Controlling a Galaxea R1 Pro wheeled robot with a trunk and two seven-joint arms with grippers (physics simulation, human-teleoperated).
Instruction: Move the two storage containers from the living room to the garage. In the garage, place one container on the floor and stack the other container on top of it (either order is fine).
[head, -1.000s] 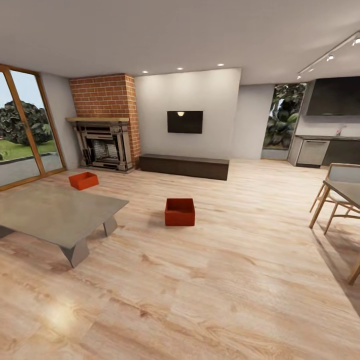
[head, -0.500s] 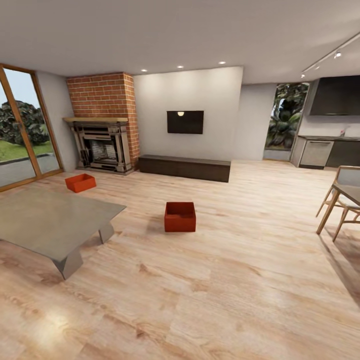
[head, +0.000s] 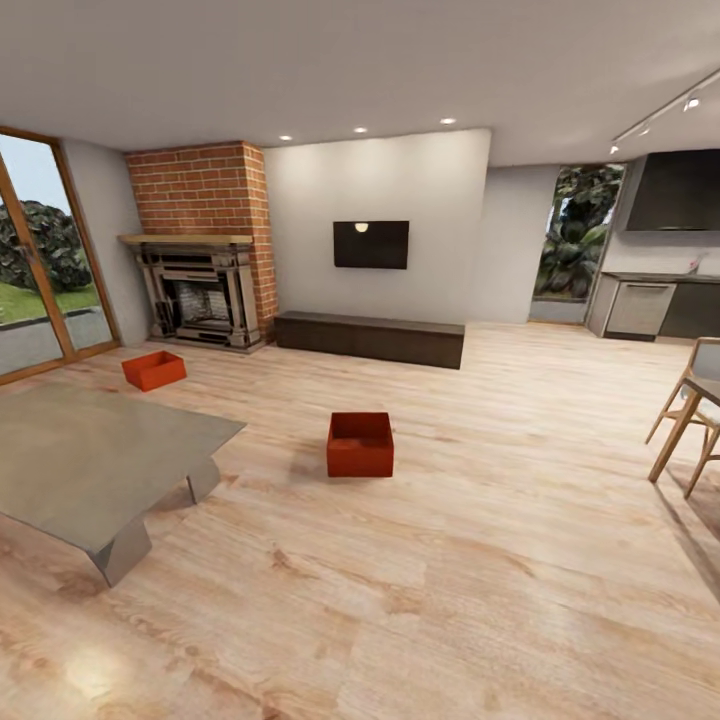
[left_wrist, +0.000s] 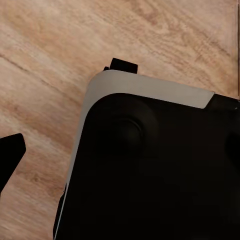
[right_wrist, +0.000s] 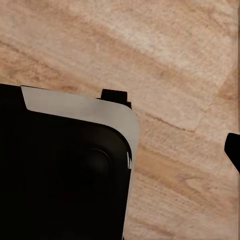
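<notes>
Ahead, both boxes sat on the wood floor (head: 480, 560) of the living room: the near box (head: 360, 445) in the open middle of the floor, well apart from the far box (head: 154, 369), which lay near the fireplace (head: 200, 300) beyond the grey table (head: 90, 460). Each looked rigid, smooth-walled and probably light, though wide; the straight upper rims seemed the best hold, likely one pincer on each opposite wall. Both wrist views looked down over the robot's dark base (left_wrist: 155, 170) at floorboards; whether either pincer stood wide or narrow could not be told.
</notes>
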